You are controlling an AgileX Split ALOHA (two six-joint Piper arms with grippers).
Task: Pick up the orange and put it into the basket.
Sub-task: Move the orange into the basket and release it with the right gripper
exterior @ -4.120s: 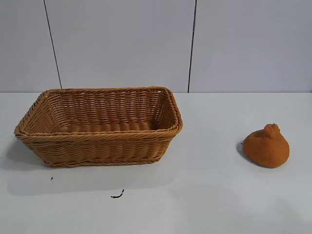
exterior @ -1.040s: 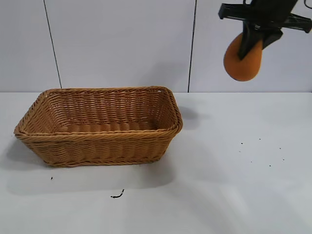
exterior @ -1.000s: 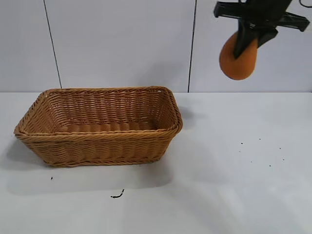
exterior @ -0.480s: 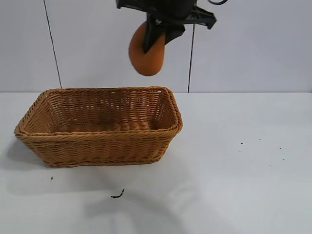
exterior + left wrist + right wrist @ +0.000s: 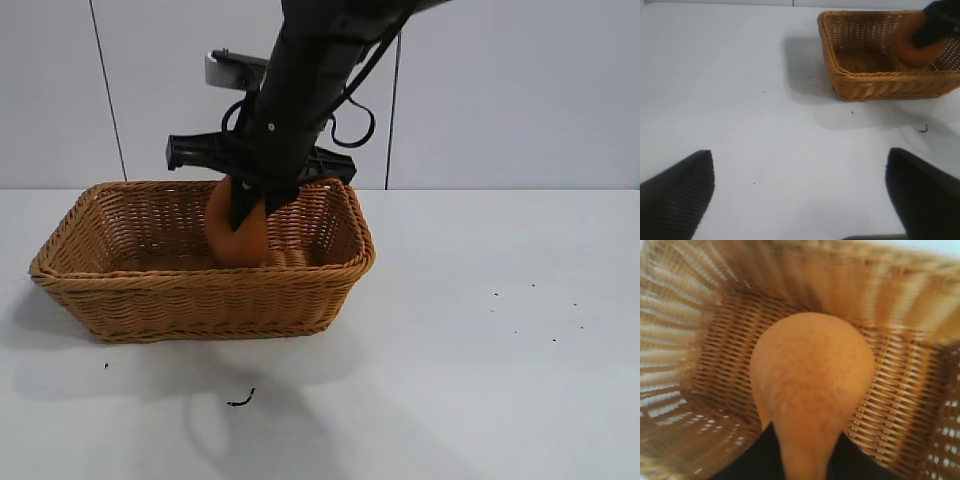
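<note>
Exterior view: the orange (image 5: 238,235) is seen down inside the basket (image 5: 200,290), near the middle. Half a second ago it was held high above the rim; a second ago it was carried far off to the side, over the bare desk (image 5: 480,380). So it has been brought across and lowered in.

The orange is gripped by the right gripper (image 5: 245,215). Its jaws are clamped on the fruit, one dark finger being seen across the front of it. Whether the grip has begun to be loosened cannot be told. In the right wrist view the orange (image 5: 810,385) hangs close over the woven floor of the basket (image 5: 700,370), and it cannot be told if the floor is touched yet.

The left gripper (image 5: 800,200) is kept high over the desk, well apart from the basket, with its jaws wide apart and nothing held between them.

The task is judged to be nearly done. Only the letting go is left, and then the arm must be lifted out without the rim being knocked.
</note>
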